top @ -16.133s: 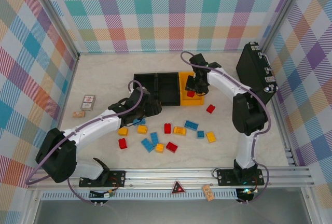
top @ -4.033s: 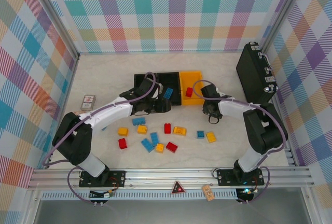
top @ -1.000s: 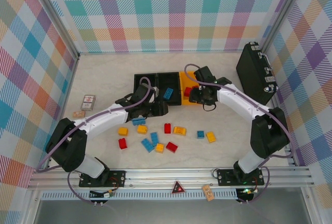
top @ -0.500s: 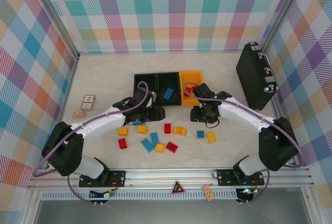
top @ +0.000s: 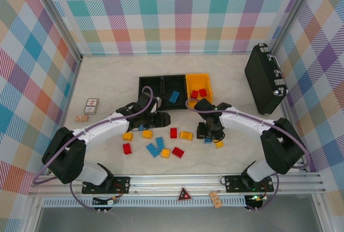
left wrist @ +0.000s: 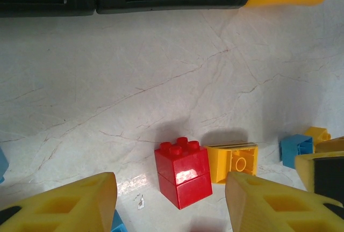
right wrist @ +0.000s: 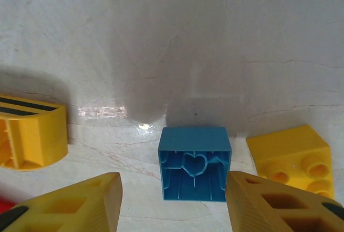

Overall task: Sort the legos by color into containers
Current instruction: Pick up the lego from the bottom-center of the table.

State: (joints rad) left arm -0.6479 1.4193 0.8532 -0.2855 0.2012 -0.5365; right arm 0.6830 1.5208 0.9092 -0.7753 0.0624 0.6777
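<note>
Two red bricks [top: 194, 94] are lying in the yellow bin [top: 199, 80], one more than a few seconds ago, and the right gripper [right wrist: 171, 186] is coming down empty, jaws spread, over a small blue brick [right wrist: 194, 162] well on the near side of that bin. Left of the yellow bin, a blue brick [top: 174, 96] is sitting in the middle black bin [top: 174, 77]; the left gripper [left wrist: 171, 186], released and holding nothing, is hovering before a red brick [left wrist: 181, 172]. Most bricks are still waiting loose. Yellow bricks [right wrist: 293, 159] are flanking the small blue one, risking a snag; the black hard case [top: 264, 79] is standing well right of the bin
</note>
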